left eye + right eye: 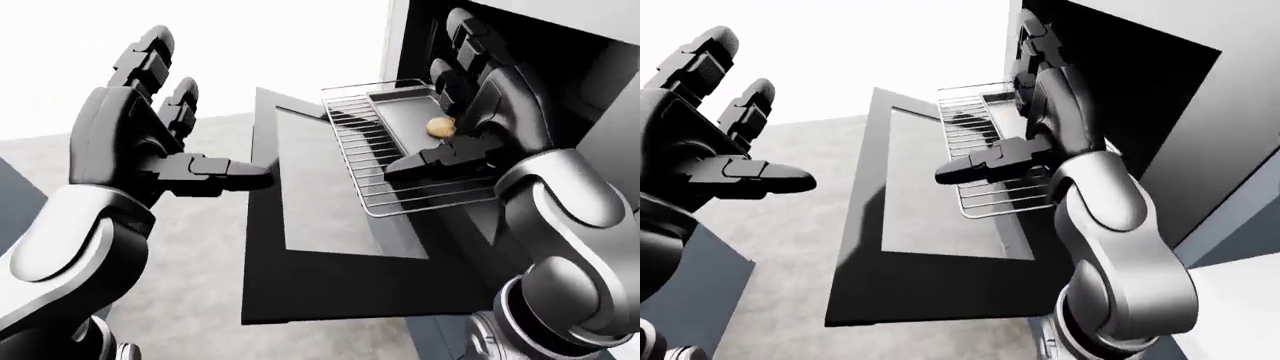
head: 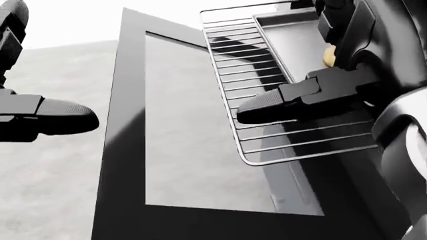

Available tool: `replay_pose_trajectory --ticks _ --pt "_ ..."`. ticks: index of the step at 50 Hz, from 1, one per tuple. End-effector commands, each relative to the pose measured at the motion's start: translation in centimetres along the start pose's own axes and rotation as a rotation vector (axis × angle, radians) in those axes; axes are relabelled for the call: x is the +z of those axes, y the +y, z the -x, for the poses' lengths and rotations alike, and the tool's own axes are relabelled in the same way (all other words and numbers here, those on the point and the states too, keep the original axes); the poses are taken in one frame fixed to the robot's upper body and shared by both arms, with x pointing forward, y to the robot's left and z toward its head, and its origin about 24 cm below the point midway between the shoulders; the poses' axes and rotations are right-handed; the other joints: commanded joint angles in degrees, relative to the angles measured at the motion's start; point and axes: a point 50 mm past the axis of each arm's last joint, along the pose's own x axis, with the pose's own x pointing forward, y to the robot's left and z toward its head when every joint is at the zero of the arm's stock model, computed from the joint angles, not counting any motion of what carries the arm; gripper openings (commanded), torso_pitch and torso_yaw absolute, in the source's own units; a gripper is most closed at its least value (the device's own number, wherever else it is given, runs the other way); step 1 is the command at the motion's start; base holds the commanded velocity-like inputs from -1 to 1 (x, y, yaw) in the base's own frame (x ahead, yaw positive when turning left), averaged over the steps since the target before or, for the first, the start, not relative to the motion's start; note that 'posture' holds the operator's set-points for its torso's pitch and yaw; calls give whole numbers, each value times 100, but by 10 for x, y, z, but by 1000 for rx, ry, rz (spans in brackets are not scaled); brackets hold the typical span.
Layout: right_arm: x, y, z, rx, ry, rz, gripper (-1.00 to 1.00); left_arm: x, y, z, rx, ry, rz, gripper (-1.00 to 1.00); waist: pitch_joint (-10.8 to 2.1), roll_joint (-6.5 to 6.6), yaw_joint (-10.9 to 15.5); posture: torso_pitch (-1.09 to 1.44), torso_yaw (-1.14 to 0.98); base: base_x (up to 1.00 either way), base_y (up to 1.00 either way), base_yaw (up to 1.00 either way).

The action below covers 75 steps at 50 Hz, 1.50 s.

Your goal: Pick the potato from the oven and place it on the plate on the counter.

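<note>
The potato (image 1: 438, 127) lies in a dark baking tray (image 1: 398, 112) on a wire oven rack (image 1: 400, 187) pulled out over the lowered oven door (image 1: 320, 187). My right hand (image 1: 420, 120) hovers open above the rack and tray. Its fingers are spread upward just right of the potato and its thumb (image 2: 267, 107) reaches left over the wires. In the head view the hand hides most of the potato (image 2: 328, 56). My left hand (image 1: 215, 120) is raised open, left of the door and well away from the rack. No plate shows in any view.
The dark oven cavity (image 1: 1120, 82) opens at the upper right, with pale cabinet fronts (image 1: 1240, 217) beside it. Grey floor (image 2: 53, 190) lies left of the door. A blue-grey cabinet corner (image 1: 710, 292) stands at the lower left of the right-eye view.
</note>
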Motion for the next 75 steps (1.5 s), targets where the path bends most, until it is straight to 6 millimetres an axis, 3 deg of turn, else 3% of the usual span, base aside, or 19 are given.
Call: replay_pose_trajectory --ticks 1,7,8,11,12,16,18,22,27,30,31,37,39,43,44,49,53,57,75 --pt "9 1 -2 11 -52 -5 100 11 3 3 25 -69 4 100 -79 1 72 0 0 0 0 100" --pt "15 -4 -8 -8 -51 -31 100 13 3 3 23 -70 2 100 42 -628 5 0 0 0 0 75" --pt "15 -7 -10 -21 -47 -18 100 12 4 3 24 -69 2 100 108 -446 14 0 0 0 0 0" --pt "17 -8 -11 -11 -48 -9 100 12 4 3 23 -68 1 100 98 -348 61 0 0 0 -1 0" --pt "17 -7 -11 -7 -49 -6 100 12 4 3 23 -67 3 100 -16 -307 60 0 0 0 -12 0" --pt "19 -7 -11 0 -56 -4 100 12 5 4 25 -68 4 100 98 140 27 0 0 10 -12 0" --pt "19 -7 -11 1 -59 -3 100 11 5 2 25 -67 3 100 68 48 36 0 0 14 -16 0" --pt "17 -5 -13 5 -58 -1 100 8 5 1 25 -64 2 100 -4 146 32 0 0 18 -21 0" --pt "17 -3 -14 6 -60 0 100 8 6 1 27 -66 3 100 116 -173 141 0 0 31 -21 0" --pt "18 -2 -15 4 -59 0 100 8 6 1 28 -66 4 100 60 -720 158 0 0 40 0 0" --pt "18 -2 -15 4 -59 2 100 8 6 1 28 -66 4 100 147 -541 162 0 0 41 0 0" --pt "21 -1 -18 -1 -62 -6 100 10 10 2 34 -69 4 100 143 -365 61 0 0 34 0 0" --pt "22 -1 -19 -5 -59 -2 100 10 10 3 34 -70 3 100 16 -260 36 0 0 11 0 0" --pt "28 -4 -19 -22 -64 -2 100 14 10 3 33 -75 1 100 -7 142 -28 0 0 3 0 0" --pt "30 -6 -20 -29 -63 3 100 14 10 4 32 -77 0 100 21 -23 -57 0 0 0 0 0" --pt "39 -11 -24 -54 -26 96 100 15 12 4 43 -84 -23 100 103 32 -25 0 0 0 0 0" --pt "39 -11 -28 -30 42 198 100 14 14 6 45 -84 -20 100 228 -238 -14 0 0 0 0 0" --pt "47 -16 -33 -10 98 323 100 15 15 6 46 -85 -21 100 47 -124 3 0 0 0 0 0" --pt "26 -39 -87 55 337 782 100 12 13 3 36 -76 -20 100 92 21 -174 0 0 0 0 0"
